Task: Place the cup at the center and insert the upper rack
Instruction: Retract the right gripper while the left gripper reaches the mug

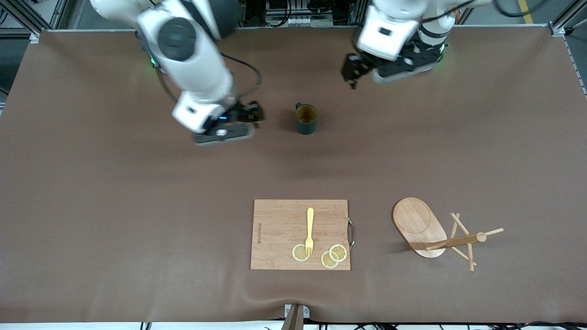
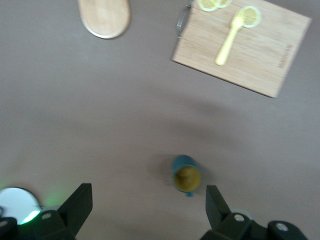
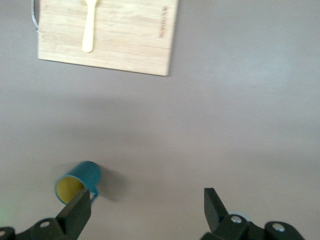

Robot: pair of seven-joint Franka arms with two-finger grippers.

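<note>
We see the cup [image 1: 306, 118] standing upright mid-table, free of both grippers. The right gripper [image 1: 250, 115] hovers just beside it, jaws spread; the left gripper [image 1: 354, 71] hangs nearby, also spread. The upper rack [image 1: 433, 231] lies toppled beside the cutting board [image 1: 300, 234].

Table [image 1: 114, 220] is covered edge to edge by a brown mat. Cup [image 1: 306, 118] is seen upright on it near the middle, farther from the front camera than the cutting board [image 1: 279, 233]. The board lies flat near the front edge. Upper rack [image 1: 435, 231] is seen tipped on its side just beside the board, toward the left arm's end, pegs touching the mat.
</note>
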